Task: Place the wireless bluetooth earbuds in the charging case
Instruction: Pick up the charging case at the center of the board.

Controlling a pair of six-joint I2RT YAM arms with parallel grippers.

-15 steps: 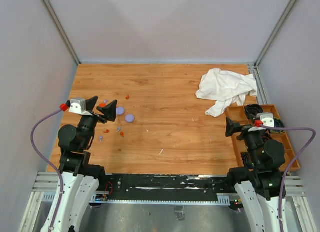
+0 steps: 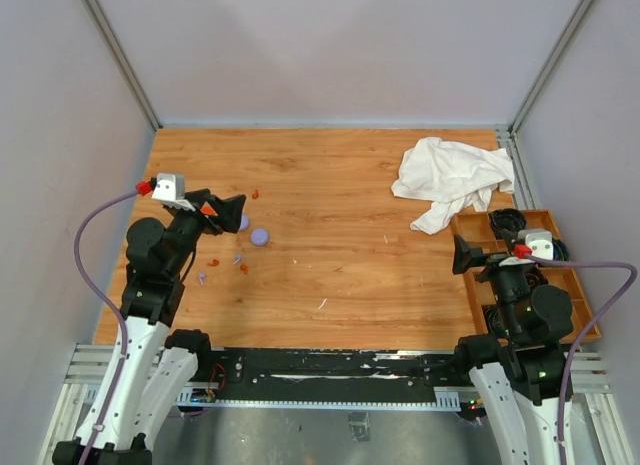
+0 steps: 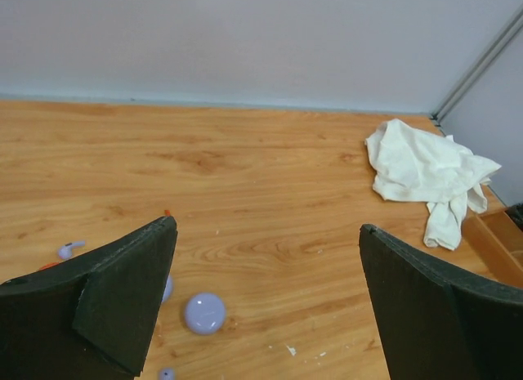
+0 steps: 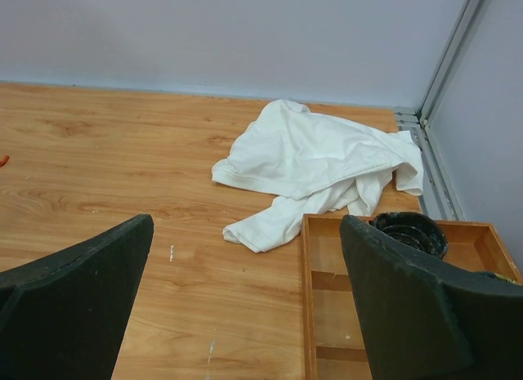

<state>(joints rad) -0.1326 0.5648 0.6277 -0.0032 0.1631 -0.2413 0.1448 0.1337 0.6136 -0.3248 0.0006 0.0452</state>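
The earbuds [image 2: 237, 256] lay scattered at the left of the overhead view, just below the left gripper [image 2: 222, 207], whose jaws stood wide apart and empty. The right gripper [image 2: 470, 255], equally wide and empty, hung well apart beside the tray [image 2: 472, 226]. Only the left wrist view showed a lavender earbud [image 3: 67, 250] at lower left, outside the jaws, its stem pointing right.
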